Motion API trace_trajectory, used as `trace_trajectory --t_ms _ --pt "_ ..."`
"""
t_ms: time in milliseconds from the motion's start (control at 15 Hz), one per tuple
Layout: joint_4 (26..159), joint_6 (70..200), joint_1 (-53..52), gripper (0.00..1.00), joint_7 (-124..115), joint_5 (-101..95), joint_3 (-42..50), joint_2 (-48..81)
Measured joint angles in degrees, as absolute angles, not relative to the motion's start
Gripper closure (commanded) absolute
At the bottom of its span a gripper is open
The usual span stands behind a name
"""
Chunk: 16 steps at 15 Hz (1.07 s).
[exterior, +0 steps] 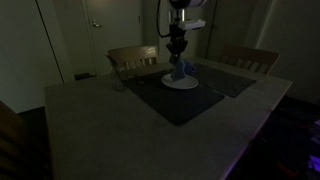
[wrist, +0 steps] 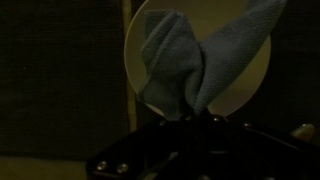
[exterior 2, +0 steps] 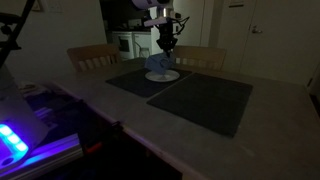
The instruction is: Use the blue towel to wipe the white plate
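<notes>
The gripper (exterior: 178, 48) is clamped on the bunched towel (wrist: 190, 60), which drapes onto the plate (exterior: 181, 84) near the table's (exterior: 100, 110) far edge. Lower until the cloth flattens, then sweep gently so the plate does not slide.

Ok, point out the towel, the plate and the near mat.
towel (wrist: 180, 60), wrist view, middle fold.
plate (wrist: 245, 88), wrist view, bare right part.
near mat (exterior 2: 200, 100), an exterior view, its centre.

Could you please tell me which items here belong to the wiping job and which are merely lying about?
Job in hand:
blue towel
white plate
tool, gripping the towel

Lying about:
dark placemats
chairs
</notes>
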<state>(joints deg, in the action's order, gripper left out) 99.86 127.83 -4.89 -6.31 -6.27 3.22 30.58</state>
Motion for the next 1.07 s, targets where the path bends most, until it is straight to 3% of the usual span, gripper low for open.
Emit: trace_trajectory --t_ms 800,867,1067 --pt "99.85 127.84 -4.88 0.93 -6.32 -6.27 3.22 30.58" --pt "99.86 127.84 -4.88 0.98 -6.32 -6.27 3.22 30.58" --pt "99.86 127.84 -4.9 0.98 -6.32 -6.32 3.18 30.58"
